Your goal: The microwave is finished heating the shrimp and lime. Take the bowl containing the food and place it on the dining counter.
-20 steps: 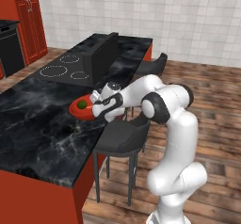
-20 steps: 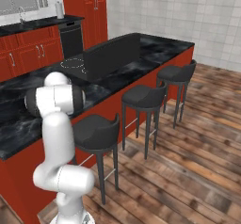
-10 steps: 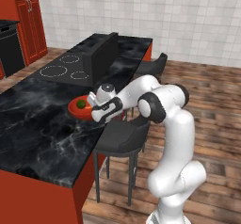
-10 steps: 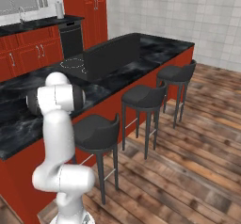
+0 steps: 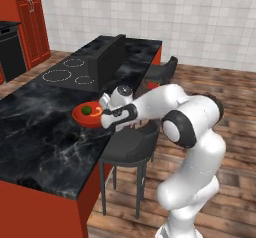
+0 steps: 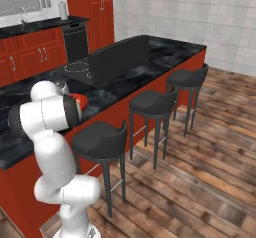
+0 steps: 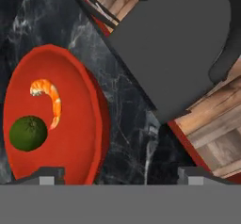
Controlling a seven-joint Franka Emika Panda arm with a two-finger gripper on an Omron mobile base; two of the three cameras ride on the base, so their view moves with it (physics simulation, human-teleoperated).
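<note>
The gripper point(image 7: 120, 173) stands wide open with nothing in its hold: one fingertip point(image 7: 49, 175) sits over the inside of the bowl point(image 7: 54, 117), the other out by the counter's edge, well clear of the bowl. The bowl rests flat on the dining counter point(image 5: 45, 147), near its right edge, and carries the shrimp point(image 7: 48, 98) and the lime point(image 7: 28, 132) side by side (the two are close, but whether they touch cannot be told). Just right of the counter edge stands a dark stool point(image 5: 132, 147), below the arm. Farther along the counter lies a cooktop point(image 5: 67, 74).
</note>
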